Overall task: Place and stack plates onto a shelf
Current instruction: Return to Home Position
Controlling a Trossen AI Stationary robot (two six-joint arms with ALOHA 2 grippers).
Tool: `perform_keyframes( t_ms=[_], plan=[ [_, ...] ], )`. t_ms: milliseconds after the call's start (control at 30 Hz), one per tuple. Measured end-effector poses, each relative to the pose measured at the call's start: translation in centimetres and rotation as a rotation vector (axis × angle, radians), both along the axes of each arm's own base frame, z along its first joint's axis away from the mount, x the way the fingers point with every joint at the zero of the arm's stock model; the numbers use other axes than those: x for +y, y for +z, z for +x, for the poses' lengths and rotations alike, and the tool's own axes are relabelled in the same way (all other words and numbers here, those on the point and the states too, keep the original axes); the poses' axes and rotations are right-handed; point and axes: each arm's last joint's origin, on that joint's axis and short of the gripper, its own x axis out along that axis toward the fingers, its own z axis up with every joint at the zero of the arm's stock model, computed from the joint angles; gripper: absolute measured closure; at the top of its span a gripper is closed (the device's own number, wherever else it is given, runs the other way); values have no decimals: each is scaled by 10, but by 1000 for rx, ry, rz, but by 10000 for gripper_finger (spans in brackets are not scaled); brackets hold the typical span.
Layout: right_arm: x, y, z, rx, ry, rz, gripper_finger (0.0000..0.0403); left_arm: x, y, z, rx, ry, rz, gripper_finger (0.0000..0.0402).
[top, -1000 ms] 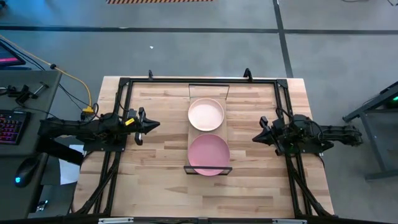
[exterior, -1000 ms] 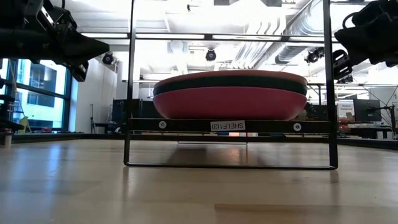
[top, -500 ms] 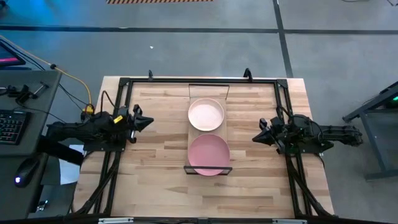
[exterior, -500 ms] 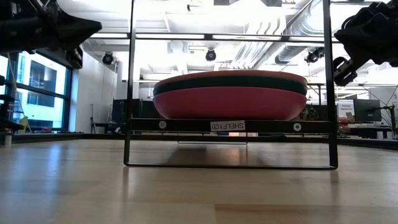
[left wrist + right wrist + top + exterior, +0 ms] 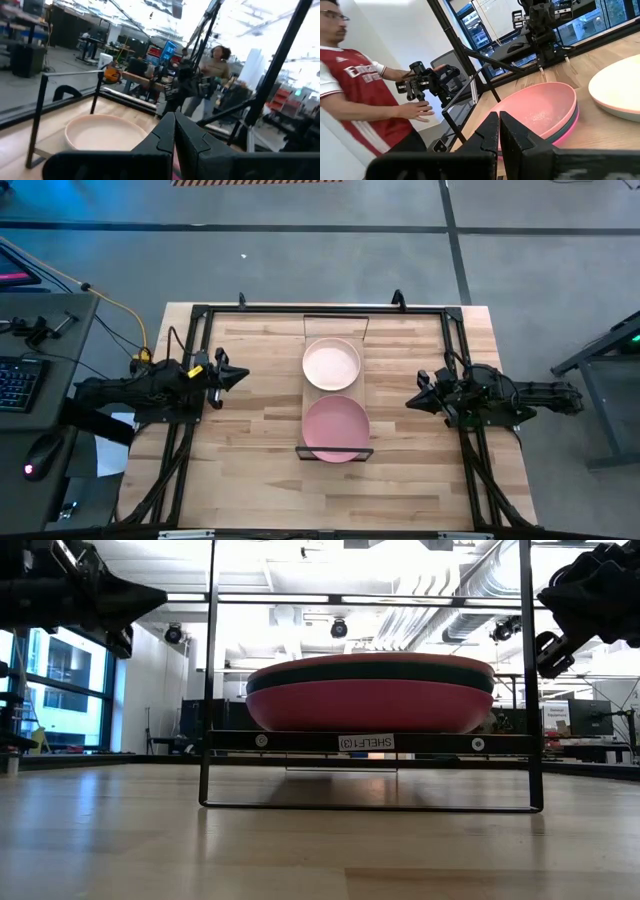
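The shelf runs near-to-far down the table's middle, a light board in a black wire frame. A cream plate rests on its far half. On its near half sits a stack topped by the light pink plate. The low view shows magenta at the stack's bottom and dark green above it. My left gripper hovers shut left of the shelf. My right gripper hovers shut to the shelf's right. Both are apart from the plates.
A black frame runs along the table's left, far and right edges. Bare wood lies between each gripper and the shelf. A person in a red shirt stands beyond the table holding a black device. A desk with a keyboard stands left of the table.
My left gripper has drawn back a little toward the table's left edge, away from the shelf, and stayed shut. The plates and the shelf have not moved.
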Motion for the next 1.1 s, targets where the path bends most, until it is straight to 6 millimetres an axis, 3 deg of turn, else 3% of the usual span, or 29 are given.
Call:
perform_keyframes(
  t_ms=[200,433,1100],
  plan=[
    [0,0,0,0,0,0,403,-1,-14,2,163,-3,118,401],
    [0,0,0,0,-1,0,403,-7,-14,2,162,-81,123,401],
    [0,0,0,0,-1,0,403,-7,-15,2,169,-80,121,401]
  ],
)
